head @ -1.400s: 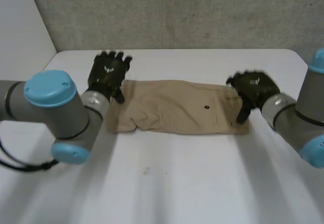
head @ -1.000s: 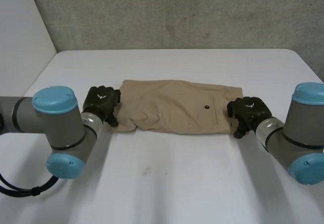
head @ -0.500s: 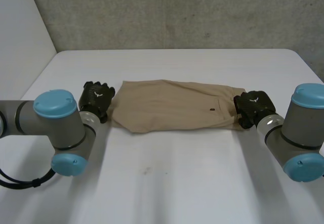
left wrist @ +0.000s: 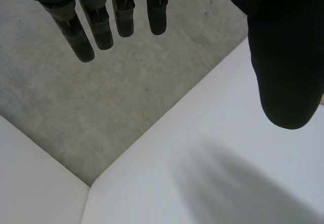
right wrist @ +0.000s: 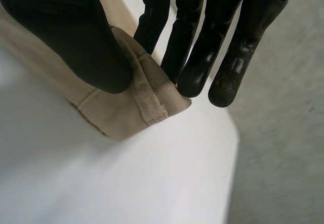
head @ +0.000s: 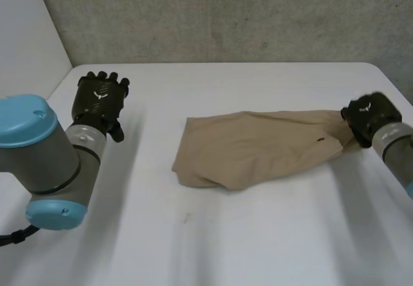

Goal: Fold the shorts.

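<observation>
White table (head: pixel 258 234) | right hand (head: pixel 369 115) pinches shorts (head: pixel 258 147) corner | left hand (head: pixel 100 99) splayed, empty, well apart

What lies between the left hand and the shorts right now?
Nothing visible: only bare white table separates the open left hand from the beige fabric shorts, whose other end the right hand pinches.

A grey concrete wall (head: pixel 226 15) is rising behind the white surface (head: pixel 258 234); a pale panel (head: pixel 26 34) is standing at one end.
</observation>
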You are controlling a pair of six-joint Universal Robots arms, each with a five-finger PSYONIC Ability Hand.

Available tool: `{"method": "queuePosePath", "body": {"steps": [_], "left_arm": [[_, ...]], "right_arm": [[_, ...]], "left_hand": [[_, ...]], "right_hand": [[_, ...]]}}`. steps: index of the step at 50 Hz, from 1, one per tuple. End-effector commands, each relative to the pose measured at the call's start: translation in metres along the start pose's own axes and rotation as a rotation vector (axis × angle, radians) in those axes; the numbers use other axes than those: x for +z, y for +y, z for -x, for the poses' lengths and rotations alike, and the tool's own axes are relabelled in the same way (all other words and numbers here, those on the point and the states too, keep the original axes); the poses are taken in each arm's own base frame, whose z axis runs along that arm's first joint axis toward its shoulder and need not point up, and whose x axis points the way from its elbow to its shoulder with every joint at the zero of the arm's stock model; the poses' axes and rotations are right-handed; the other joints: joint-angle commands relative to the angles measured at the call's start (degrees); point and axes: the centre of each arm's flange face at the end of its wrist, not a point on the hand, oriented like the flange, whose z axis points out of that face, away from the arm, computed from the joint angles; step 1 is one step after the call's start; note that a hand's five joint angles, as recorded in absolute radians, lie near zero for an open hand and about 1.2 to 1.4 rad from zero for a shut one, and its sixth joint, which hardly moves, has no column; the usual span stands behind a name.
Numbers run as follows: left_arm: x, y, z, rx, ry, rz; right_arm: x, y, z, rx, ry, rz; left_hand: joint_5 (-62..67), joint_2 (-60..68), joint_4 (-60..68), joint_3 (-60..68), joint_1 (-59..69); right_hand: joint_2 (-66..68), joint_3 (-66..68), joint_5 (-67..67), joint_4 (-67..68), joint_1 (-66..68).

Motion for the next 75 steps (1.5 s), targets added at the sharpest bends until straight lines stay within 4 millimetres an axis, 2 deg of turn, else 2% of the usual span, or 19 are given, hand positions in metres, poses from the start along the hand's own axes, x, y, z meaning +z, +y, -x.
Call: {"method": "queuePosePath", "body": {"steps": [1, 3, 8, 10, 13, 15, 16, 18, 21, 25, 26, 28, 31, 34, 38, 46, 55, 63, 75], "left_arm": [[-0.005, -0.001, 0.0, -0.052, 0.012, 0.02], [-0.005, -0.002, 0.0, -0.054, 0.012, 0.017], [-0.005, -0.005, 0.001, -0.055, 0.011, 0.007], [-0.003, -0.007, 0.002, -0.057, 0.005, 0.001], [-0.002, -0.008, 0.004, -0.06, 0.001, -0.005], [0.0, -0.011, 0.005, -0.062, -0.003, -0.015], [0.001, -0.013, 0.005, -0.065, -0.006, -0.02], [0.003, -0.019, 0.006, -0.076, -0.008, -0.041], [0.009, -0.027, 0.007, -0.103, -0.015, -0.069], [0.013, -0.045, 0.005, -0.164, -0.01, -0.124], [0.014, -0.049, 0.004, -0.176, -0.008, -0.136], [0.018, -0.055, -0.003, -0.208, 0.01, -0.155], [0.021, -0.056, -0.024, -0.231, 0.066, -0.139], [0.016, -0.053, -0.054, -0.232, 0.15, -0.088], [0.006, -0.044, -0.082, -0.252, 0.229, 0.0], [-0.011, -0.023, -0.093, -0.377, 0.194, 0.167], [-0.038, 0.003, -0.111, -0.338, 0.198, 0.329], [-0.029, 0.029, -0.122, -0.276, 0.201, 0.377], [0.002, 0.031, -0.122, -0.083, 0.18, 0.24]], "right_arm": [[-0.009, -0.077, 0.028, -0.122, -0.028, -0.237], [-0.012, -0.09, 0.041, -0.143, -0.053, -0.291], [-0.052, -0.144, 0.137, -0.242, -0.266, -0.628], [-0.071, -0.151, 0.172, -0.275, -0.364, -0.751], [-0.082, -0.142, 0.202, -0.28, -0.489, -0.813], [-0.086, -0.134, 0.214, -0.282, -0.551, -0.825], [-0.09, -0.13, 0.22, -0.28, -0.598, -0.844], [-0.092, -0.131, 0.218, -0.267, -0.614, -0.858], [-0.089, -0.137, 0.209, -0.236, -0.591, -0.853], [-0.065, -0.145, 0.166, -0.046, -0.479, -0.734], [-0.057, -0.15, 0.14, 0.079, -0.414, -0.684], [-0.051, -0.154, 0.114, 0.213, -0.351, -0.645], [-0.042, -0.155, 0.092, 0.463, -0.332, -0.579], [-0.034, -0.149, 0.094, 0.585, -0.396, -0.521], [-0.025, -0.139, 0.103, 0.593, -0.477, -0.425], [-0.01, -0.122, 0.124, 0.612, -0.583, -0.252], [0.004, -0.104, 0.141, 0.611, -0.62, -0.139], [0.017, -0.093, 0.142, 0.542, -0.519, -0.082], [0.019, -0.079, 0.137, 0.425, -0.395, -0.014]], "left_hand": [[-1.69, -1.09, -1.52, -2.12, -2.44], [-1.52, -0.92, -1.36, -1.95, -2.28], [-1.69, -1.09, -1.53, -2.12, -2.45], [-1.69, -1.09, -1.53, -2.12, -2.45], [-1.52, -0.92, -1.36, -1.95, -2.28], [-1.52, -0.92, -1.36, -1.95, -2.28], [-1.52, -0.92, -1.36, -1.95, -2.28], [-1.52, -0.92, -1.36, -1.95, -2.28], [-1.02, -0.42, -0.85, -1.45, -1.77], [-0.52, 0.09, -0.35, -0.94, -1.27], [-0.51, 0.09, -0.35, -0.94, -1.27], [-0.18, 0.42, -0.01, -0.61, -0.93], [0.66, 1.26, 0.83, 0.23, -0.09], [0.66, 1.26, 0.83, 0.23, -0.09], [0.49, 1.1, 0.66, 0.07, -0.26], [0.66, 1.26, 0.83, 0.23, -0.09], [0.33, 0.93, 0.49, -0.1, -0.43], [0.49, 1.1, 0.66, 0.07, -0.26], [0.33, 0.93, 0.49, -0.1, -0.43]], "right_hand": [[13.16, 12.69, 14.71, 11.71, 24.6], [13.16, 12.69, 14.71, 11.71, 24.6], [13.16, 12.69, 14.71, 11.71, 24.6], [13.16, 12.69, 14.71, 11.71, 24.6], [12.22, 11.75, 13.77, 10.77, 23.66], [-5.51, -5.99, -3.96, -6.96, 5.92], [-27.43, -27.91, -25.88, -28.88, -16.0], [-43.2, -43.68, -41.65, -44.65, -31.77], [-51.68, -52.16, -50.13, -53.13, -40.25], [-56.84, -57.31, -55.29, -58.29, -45.4], [-56.84, -57.31, -55.29, -58.29, -45.4], [-56.84, -57.31, -55.29, -58.29, -45.4], [-56.84, -57.31, -55.29, -58.29, -45.4], [-56.84, -57.31, -55.29, -58.29, -45.4], [-56.84, -57.31, -55.29, -58.29, -45.4], [-56.84, -57.31, -55.29, -58.29, -45.4], [-56.84, -57.31, -55.29, -58.29, -45.4], [-56.84, -57.31, -55.29, -58.29, -45.4], [-56.84, -57.31, -55.29, -58.29, -45.4]]}}
